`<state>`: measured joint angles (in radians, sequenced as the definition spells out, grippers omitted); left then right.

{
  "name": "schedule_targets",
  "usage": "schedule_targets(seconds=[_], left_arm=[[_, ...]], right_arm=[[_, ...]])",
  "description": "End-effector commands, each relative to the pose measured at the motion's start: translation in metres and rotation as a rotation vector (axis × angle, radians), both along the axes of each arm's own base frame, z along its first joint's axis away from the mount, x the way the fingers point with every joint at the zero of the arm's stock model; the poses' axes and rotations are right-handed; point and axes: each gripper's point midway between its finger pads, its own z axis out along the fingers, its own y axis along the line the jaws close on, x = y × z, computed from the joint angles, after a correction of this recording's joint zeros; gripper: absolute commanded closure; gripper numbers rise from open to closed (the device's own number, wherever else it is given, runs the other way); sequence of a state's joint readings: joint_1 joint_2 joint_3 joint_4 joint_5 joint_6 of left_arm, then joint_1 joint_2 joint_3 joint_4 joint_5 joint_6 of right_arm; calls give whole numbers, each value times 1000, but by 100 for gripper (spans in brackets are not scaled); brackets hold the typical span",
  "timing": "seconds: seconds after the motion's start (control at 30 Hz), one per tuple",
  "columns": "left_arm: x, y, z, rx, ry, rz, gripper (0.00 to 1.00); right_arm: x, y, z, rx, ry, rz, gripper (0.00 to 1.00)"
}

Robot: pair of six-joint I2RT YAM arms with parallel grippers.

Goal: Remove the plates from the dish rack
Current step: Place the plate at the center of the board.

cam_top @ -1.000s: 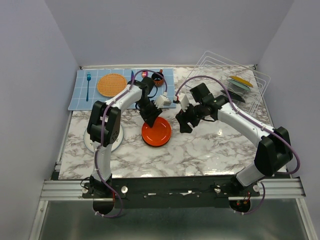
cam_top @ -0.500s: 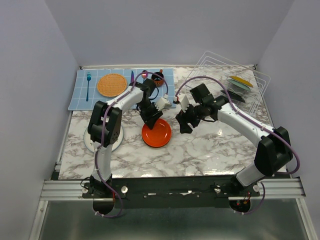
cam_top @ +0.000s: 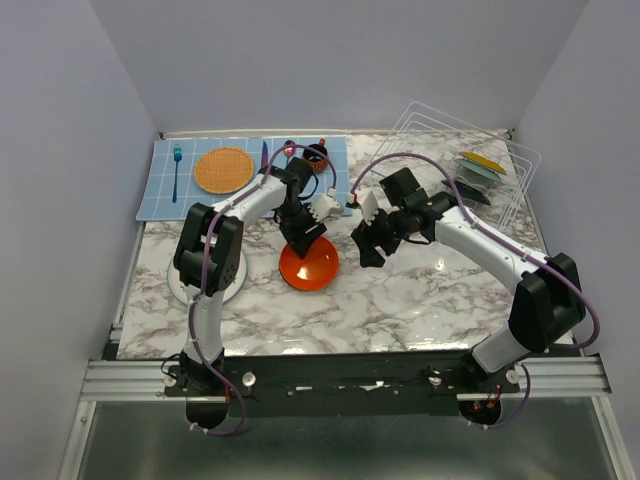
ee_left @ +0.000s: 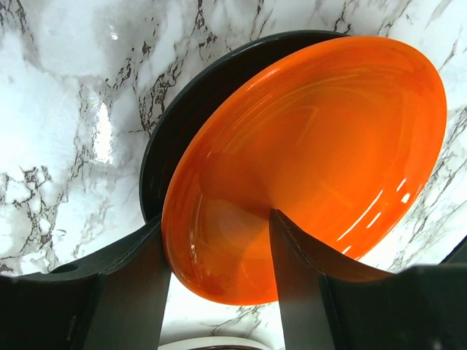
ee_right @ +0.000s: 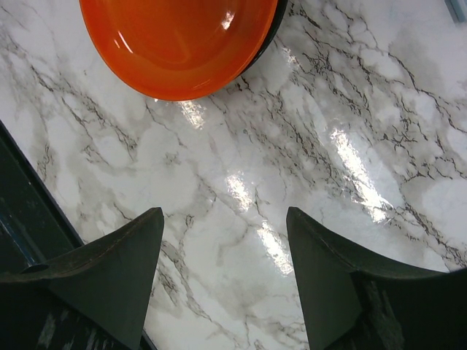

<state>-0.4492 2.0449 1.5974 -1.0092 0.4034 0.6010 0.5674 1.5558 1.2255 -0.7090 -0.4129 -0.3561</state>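
Orange-red glossy round plate point(ee_left: 314, 160) rests tilted in the left pincer point(cam_top: 303, 232), which is open loosely around its near rim, one finger above and one beneath, over a glossy black round plate point(ee_left: 182, 117) lying on the white marble surface point(cam_top: 420, 290). To stack it well, the near edge should come down until the plate lies level and centred on the black one, and the fingers draw away gently so it does not slide off. The right pincer point(cam_top: 368, 238) hovers spread and empty just beside. Other plates point(cam_top: 480, 165) stand in the white wire dish rack point(cam_top: 520, 170) at the far right corner
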Motion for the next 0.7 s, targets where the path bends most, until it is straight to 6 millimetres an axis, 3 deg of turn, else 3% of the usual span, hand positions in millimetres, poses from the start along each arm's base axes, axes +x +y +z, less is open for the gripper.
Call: schedule_targets(seconds=[0.0, 0.23, 0.67], left_arm=[[10, 0, 15, -1, -86, 8, 37], [8, -2, 26, -19, -107, 8, 36], [13, 6, 30, 27, -149, -1, 36]], right_arm=[[-2, 1, -3, 10, 8, 11, 23], [-2, 2, -3, 12, 11, 14, 23], [-2, 1, -5, 9, 14, 15, 23]])
